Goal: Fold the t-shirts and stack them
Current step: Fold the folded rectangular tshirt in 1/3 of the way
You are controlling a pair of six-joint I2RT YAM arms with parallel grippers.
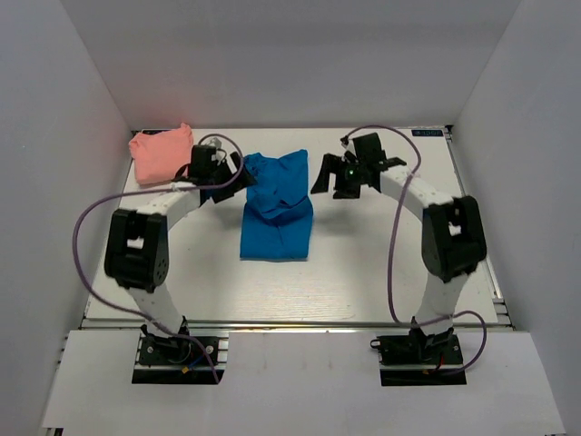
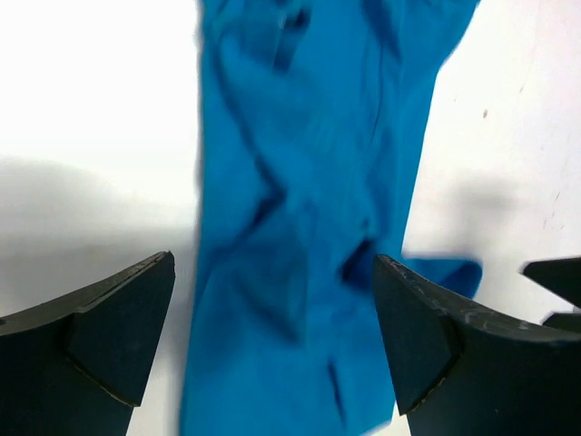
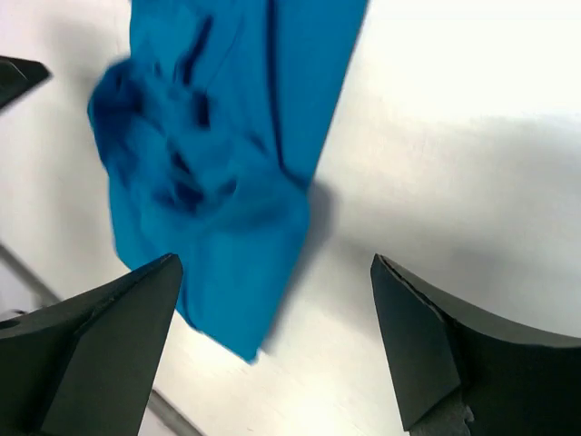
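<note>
Nearest me, the worktop (image 1: pixel 363 263) is bare between my two arm bases. Further out, the blue shirt (image 1: pixel 277 213) lies about mid-worktop, its long axis running away from me. Its near end is flat and squared off. Its far end is heaped and creased.

My left jaws hang over the far left edge of the blue shirt, spread wide with nothing between them but cloth lying below. My right jaws hang just off its far right side, equally wide apart and also empty, with mostly bare worktop beneath.

Beyond my left arm, in the far left corner, sits the pink shirt (image 1: pixel 162 154), a small squarish bundle well apart from the blue one.

As I judge it, the job is roughly half done. The pink shirt looks folded and parked. The blue one has been narrowed into a strip but its far end is rumpled, so it needs smoothing and at least one more fold across. Nothing is stacked yet, so one shirt must go on top of the other.

The count is two shirts, one blue and one pink, and two pairs of jaws, neither holding anything.
</note>
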